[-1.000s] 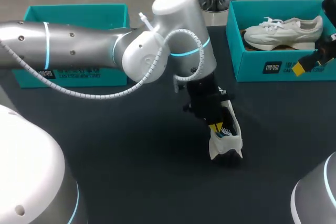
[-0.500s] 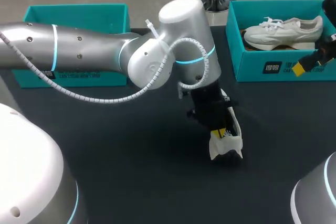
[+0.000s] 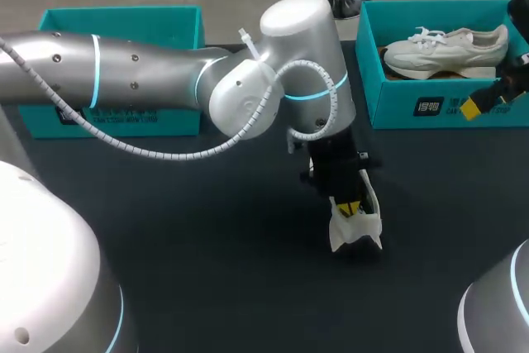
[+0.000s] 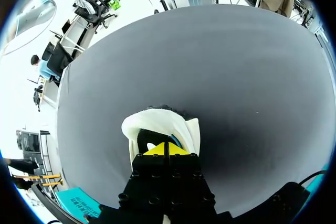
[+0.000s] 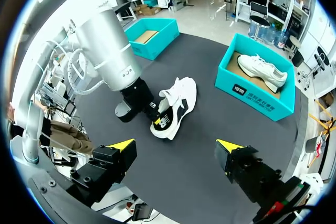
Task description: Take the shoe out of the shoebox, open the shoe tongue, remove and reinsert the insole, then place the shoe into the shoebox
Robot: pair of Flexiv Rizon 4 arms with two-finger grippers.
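A white and black shoe [image 3: 357, 225] lies on the dark table, right of the middle, also seen in the right wrist view as the shoe [image 5: 177, 104]. My left gripper [image 3: 347, 207] points down into the shoe's opening. Its yellow tips are pressed together, so the left gripper [image 4: 165, 149] is shut; I cannot see whether anything thin is pinched. The shoe's white collar [image 4: 157, 123] curves around the tips. My right gripper [image 5: 176, 145] hangs open and empty, high above the table's right side, well clear of the shoe. The teal shoebox [image 3: 413, 105] at the back right holds a second white shoe [image 3: 446, 49].
A second teal box [image 3: 116, 121] stands at the back left, partly hidden by my left arm [image 3: 165, 80]. In the right wrist view that box [image 5: 152, 35] shows brown card inside. Bare dark table lies in front of the shoe.
My left arm has shifted to the right and its gripper has sunk a little deeper into the shoe. The shoe and the right arm have stayed put.
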